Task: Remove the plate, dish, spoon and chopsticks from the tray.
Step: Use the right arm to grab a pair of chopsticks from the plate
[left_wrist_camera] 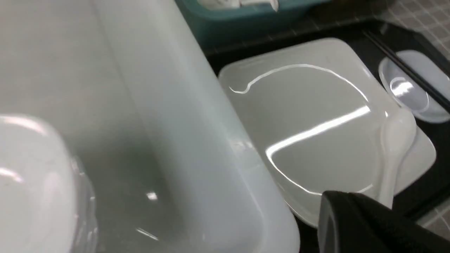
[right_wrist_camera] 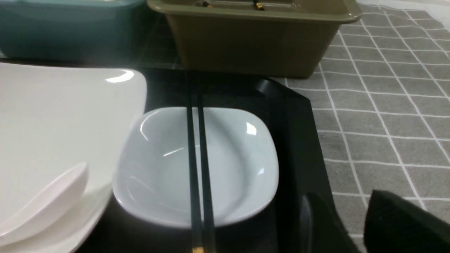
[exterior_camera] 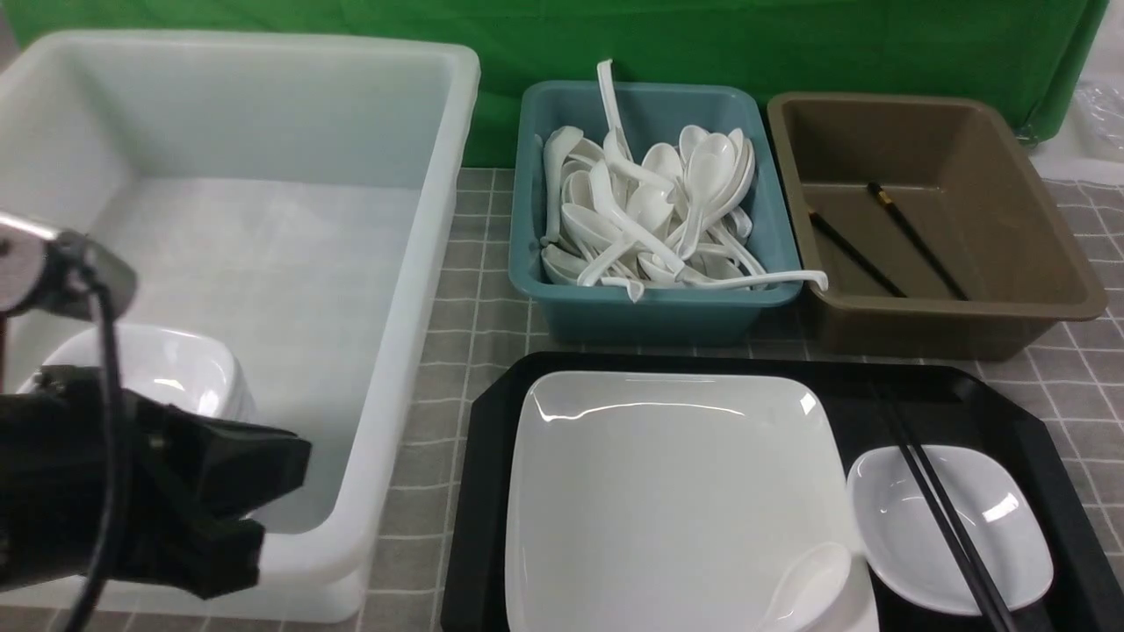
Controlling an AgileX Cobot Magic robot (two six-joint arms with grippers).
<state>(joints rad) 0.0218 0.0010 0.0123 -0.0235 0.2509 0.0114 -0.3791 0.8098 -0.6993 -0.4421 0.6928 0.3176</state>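
Note:
The black tray (exterior_camera: 1010, 412) lies at the near middle. On it rests the large white plate (exterior_camera: 667, 491), and the spoon (exterior_camera: 808, 584) sits on the plate's near right corner. To the right, the small dish (exterior_camera: 1010, 544) carries the black chopsticks (exterior_camera: 935, 505) laid across it. My left gripper (exterior_camera: 285, 496) is shut and empty, hovering over the near corner of the white tub, left of the plate (left_wrist_camera: 309, 116). In the right wrist view, my right gripper (right_wrist_camera: 346, 211) is open with nothing between its fingers. It hangs over the tray's right rim (right_wrist_camera: 299, 140), beside the dish (right_wrist_camera: 239, 165).
A big white tub (exterior_camera: 421, 263) at the left holds stacked small dishes (exterior_camera: 167, 369). Behind the tray stand a teal tub (exterior_camera: 650, 307) full of white spoons and a brown tub (exterior_camera: 966, 325) with black chopsticks (exterior_camera: 913, 237) in it. A grey checked cloth covers the table.

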